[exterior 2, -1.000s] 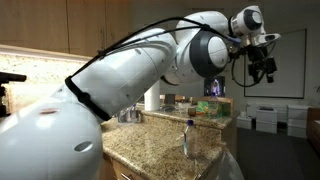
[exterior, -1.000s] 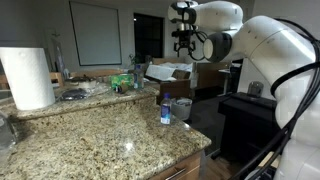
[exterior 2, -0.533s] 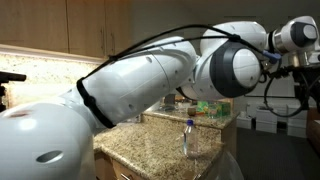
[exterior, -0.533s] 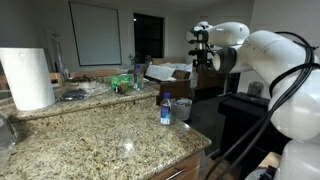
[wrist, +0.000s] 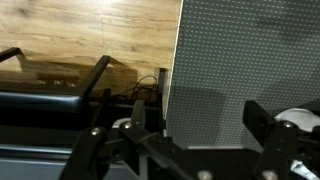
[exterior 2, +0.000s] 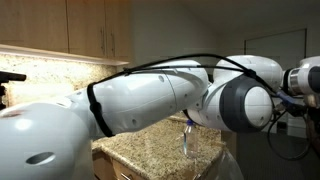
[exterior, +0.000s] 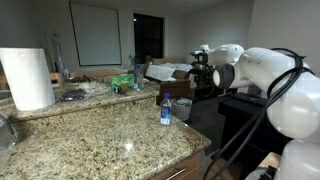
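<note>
Bottle (exterior: 165,108) is being shown upright at the counter (exterior: 100,140) edge, at 8 o'clock from the gripper (exterior: 200,72), which is being held wide open, empty. Probably light, slippery plastic; mid-body grasp is being advised.

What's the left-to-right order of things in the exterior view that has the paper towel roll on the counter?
paper towel roll → green clutter at the back of the counter → bottle with blue label → grey waste bin → pincer, open and empty → white arm
</note>
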Controlling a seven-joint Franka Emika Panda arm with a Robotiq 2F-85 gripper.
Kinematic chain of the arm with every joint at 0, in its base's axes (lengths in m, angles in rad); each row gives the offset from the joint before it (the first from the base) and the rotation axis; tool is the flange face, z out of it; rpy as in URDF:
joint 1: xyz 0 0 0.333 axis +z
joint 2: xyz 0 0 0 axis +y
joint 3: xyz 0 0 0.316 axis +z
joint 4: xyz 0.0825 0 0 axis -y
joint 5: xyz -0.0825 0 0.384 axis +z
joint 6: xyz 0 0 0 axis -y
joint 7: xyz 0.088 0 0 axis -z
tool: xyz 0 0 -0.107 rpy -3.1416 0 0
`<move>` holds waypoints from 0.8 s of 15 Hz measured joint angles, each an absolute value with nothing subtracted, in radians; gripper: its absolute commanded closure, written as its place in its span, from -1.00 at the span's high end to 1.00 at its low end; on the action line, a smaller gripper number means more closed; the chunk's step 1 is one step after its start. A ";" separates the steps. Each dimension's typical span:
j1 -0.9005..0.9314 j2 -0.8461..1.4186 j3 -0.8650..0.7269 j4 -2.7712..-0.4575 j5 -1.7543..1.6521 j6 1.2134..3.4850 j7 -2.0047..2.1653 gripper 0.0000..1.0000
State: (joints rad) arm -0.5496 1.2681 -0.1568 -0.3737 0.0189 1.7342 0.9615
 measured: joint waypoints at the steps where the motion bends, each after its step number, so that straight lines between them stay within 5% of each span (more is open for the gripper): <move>1: -0.549 1.291 -0.153 -0.374 0.023 1.744 0.985 1.00; 12: -0.547 1.378 -0.101 -0.372 0.071 1.669 1.077 1.00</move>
State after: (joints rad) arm -0.5467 1.3778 -0.1014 -0.3722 0.0710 1.6691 1.0772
